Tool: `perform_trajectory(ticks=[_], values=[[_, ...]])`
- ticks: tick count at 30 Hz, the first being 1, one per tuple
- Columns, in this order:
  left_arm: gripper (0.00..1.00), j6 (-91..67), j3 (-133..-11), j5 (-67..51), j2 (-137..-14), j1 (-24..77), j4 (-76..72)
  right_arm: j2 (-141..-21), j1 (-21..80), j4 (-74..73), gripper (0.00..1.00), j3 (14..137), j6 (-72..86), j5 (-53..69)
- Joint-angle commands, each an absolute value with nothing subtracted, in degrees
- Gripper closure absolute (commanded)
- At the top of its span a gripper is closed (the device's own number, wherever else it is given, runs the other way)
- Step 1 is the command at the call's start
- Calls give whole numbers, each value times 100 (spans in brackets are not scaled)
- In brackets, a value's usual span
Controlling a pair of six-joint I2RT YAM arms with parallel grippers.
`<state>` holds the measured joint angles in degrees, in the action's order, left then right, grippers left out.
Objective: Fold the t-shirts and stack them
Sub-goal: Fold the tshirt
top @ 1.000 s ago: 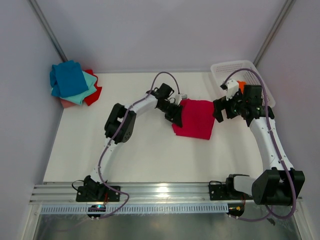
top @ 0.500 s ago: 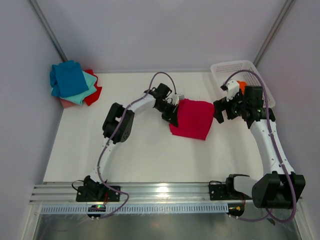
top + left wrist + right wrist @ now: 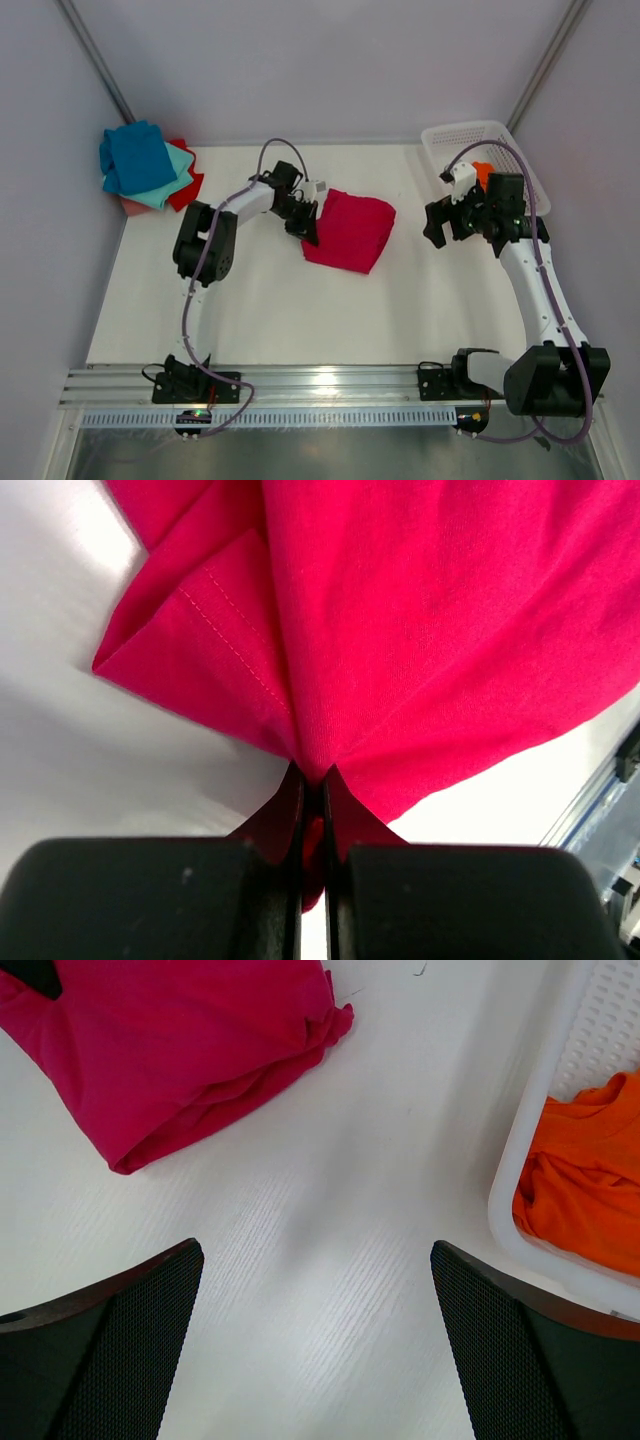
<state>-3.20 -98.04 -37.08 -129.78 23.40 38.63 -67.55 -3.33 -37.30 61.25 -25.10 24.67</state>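
A folded crimson t-shirt (image 3: 350, 231) lies in the middle of the table. My left gripper (image 3: 309, 228) is shut on its left edge; the left wrist view shows the crimson cloth (image 3: 420, 630) pinched between the closed jaws (image 3: 312, 780). In the back left corner sits a stack of folded t-shirts (image 3: 148, 168), blue on top, teal, red and pink under it. An orange t-shirt (image 3: 585, 1180) lies in the white basket (image 3: 455, 137). My right gripper (image 3: 436, 222) hovers open to the right of the crimson t-shirt (image 3: 180, 1050), with nothing between its fingers.
The white lattice basket (image 3: 530, 1140) stands at the back right by the wall. Grey walls close in the table on the left, back and right. A metal rail (image 3: 330, 385) runs along the near edge.
My left gripper closed on the crimson t-shirt's edge and dragged it to the left across the table. The right gripper stayed open and barely moved.
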Motion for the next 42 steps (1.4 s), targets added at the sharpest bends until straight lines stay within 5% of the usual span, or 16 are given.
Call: perform_trajectory(ticks=[1,18,30,42], values=[[100,-18,-9616,-3067,-12622,2233,4113,-6873,-299,-3577,0,6337,-2452,2794],[100,-307,-8852,-2672,-11901,2136,3780,-9420,1836,-3727,1,7495,-2751,2179],[100,-132,-8385,-2250,-11452,2136,3744,-11434,2030,-3832,1,9622,-2523,2734],[100,-62,-8552,-2320,-11531,2136,3893,-11997,2030,-3481,1,9739,-1916,1698]])
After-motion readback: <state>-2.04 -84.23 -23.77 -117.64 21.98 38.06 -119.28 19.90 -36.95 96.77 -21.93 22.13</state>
